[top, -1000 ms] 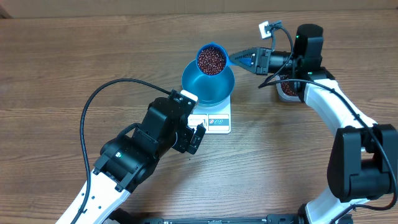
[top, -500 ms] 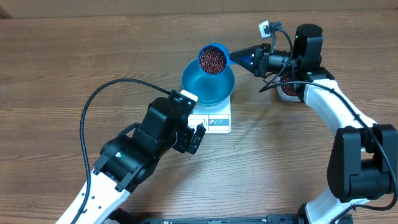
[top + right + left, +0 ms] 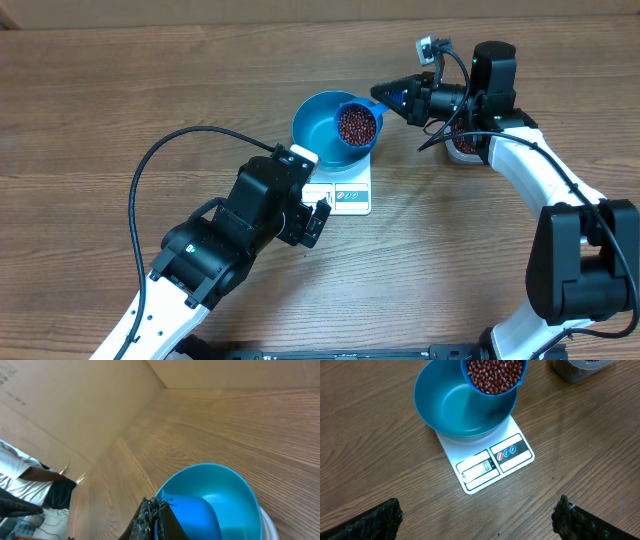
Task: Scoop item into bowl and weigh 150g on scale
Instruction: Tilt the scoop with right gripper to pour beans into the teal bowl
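Scoop of beans clamped in right hand over bowl mid-frame; likely tipping next. Left hand spread, empty.

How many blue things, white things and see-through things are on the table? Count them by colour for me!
Blue: 2, the round deep blue bowl and the small blue long-handled scoop full of tiny red-brown beans
White: 1, the flat square white scale
See-through: 1, the clear plastic container
Total: 4
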